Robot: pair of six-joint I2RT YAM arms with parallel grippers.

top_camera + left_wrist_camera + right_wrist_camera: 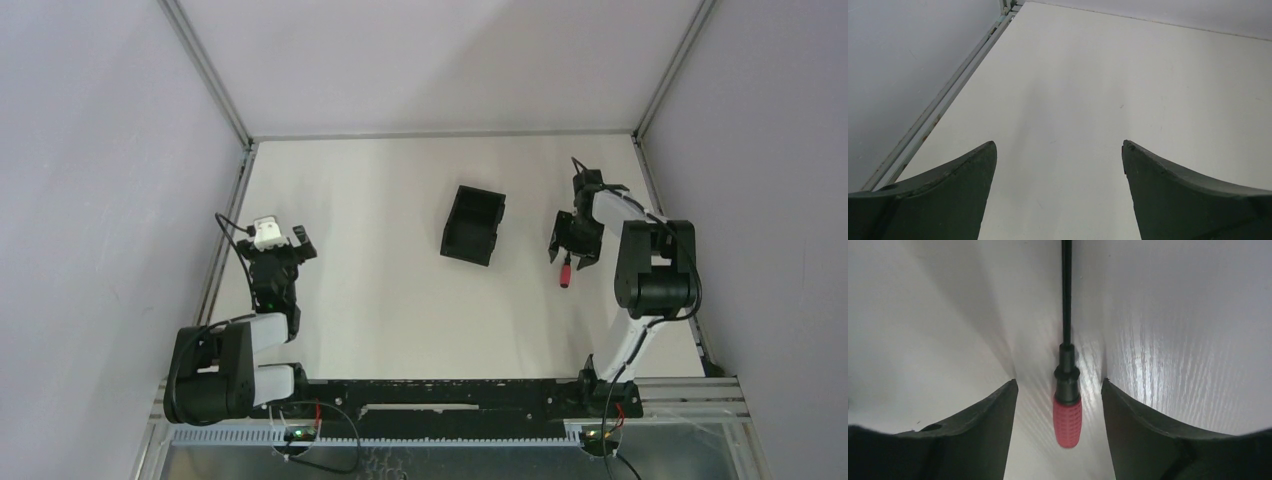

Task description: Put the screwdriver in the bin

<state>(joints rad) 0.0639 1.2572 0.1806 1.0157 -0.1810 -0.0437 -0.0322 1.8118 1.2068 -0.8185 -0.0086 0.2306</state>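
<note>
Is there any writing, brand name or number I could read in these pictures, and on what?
No readable text anywhere.
The screwdriver, the bin and the table bear no lettering.
Any marking on the white block atop the left arm is too small to read.

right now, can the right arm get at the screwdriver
Probably yes: the right gripper straddles the screwdriver, with the red handle lying between its open jaws and nothing in the way.

No text, label, brand, number or sign can be read anywhere in these views.
</note>
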